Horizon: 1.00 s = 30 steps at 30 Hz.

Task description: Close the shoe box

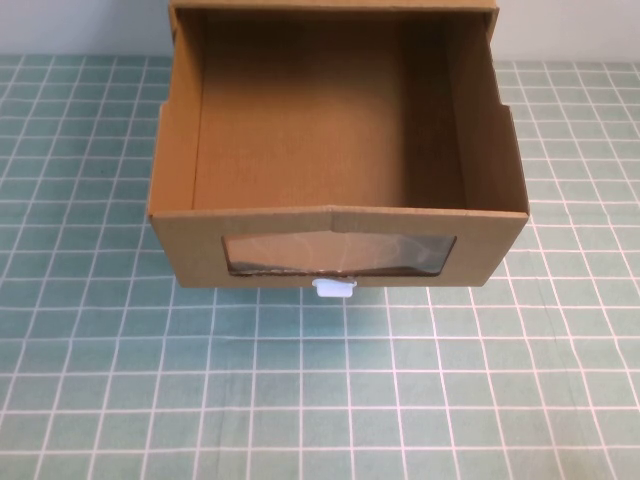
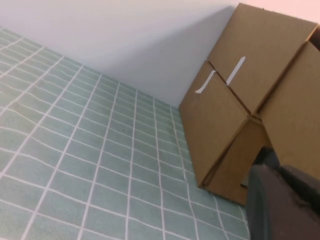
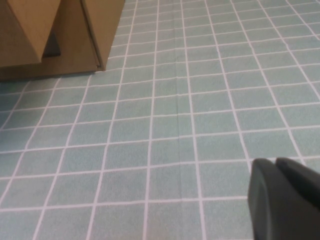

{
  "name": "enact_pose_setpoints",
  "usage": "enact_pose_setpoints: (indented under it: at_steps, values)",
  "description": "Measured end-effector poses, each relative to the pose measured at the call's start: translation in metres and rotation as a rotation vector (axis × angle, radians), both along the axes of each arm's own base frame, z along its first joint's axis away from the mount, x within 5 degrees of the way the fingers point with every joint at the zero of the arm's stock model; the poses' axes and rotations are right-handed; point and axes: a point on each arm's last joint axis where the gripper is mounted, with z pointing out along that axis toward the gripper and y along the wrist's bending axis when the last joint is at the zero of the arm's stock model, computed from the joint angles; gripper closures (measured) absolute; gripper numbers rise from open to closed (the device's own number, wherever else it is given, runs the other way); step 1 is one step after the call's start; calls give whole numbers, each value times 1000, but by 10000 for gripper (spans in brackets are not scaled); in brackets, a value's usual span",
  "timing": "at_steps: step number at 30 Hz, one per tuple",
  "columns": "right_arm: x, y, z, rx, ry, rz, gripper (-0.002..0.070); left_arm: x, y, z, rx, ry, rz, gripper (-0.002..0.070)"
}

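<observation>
The shoe box (image 1: 340, 222) is brown cardboard and stands at the far middle of the table. Its drawer is pulled out toward me and is empty inside. The front panel has a clear window (image 1: 340, 255) with a small white pull tab (image 1: 334, 289) below it. Neither gripper shows in the high view. My left gripper (image 2: 272, 167) is shut and empty, low beside the box's left side (image 2: 225, 115). My right gripper (image 3: 274, 162) is shut and empty over the mat, apart from the box's right corner (image 3: 75, 35).
The table is covered by a teal mat with a white grid (image 1: 300, 400). A pale wall (image 2: 125, 45) rises behind the box. Two white tape strips (image 2: 235, 70) lie on the box's side.
</observation>
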Motion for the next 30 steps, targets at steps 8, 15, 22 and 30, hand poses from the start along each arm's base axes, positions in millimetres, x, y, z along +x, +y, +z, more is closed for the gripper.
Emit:
enact_pose_setpoints:
  at_steps: [8, 15, 22, 30]
  values:
    - [0, 0, 0, 0, 0, 0, 689, -2, -1, 17, -72, 23, -10, 680]
    - [0, 0, 0, 0, 0, 0, 689, 22, -8, 100, 124, 314, -77, 680]
    - [0, 0, 0, 0, 0, 0, 689, 97, -30, 179, 380, 438, -325, 680]
    - [0, 0, 0, 0, 0, 0, 689, 215, -59, 236, 463, 311, -554, 680]
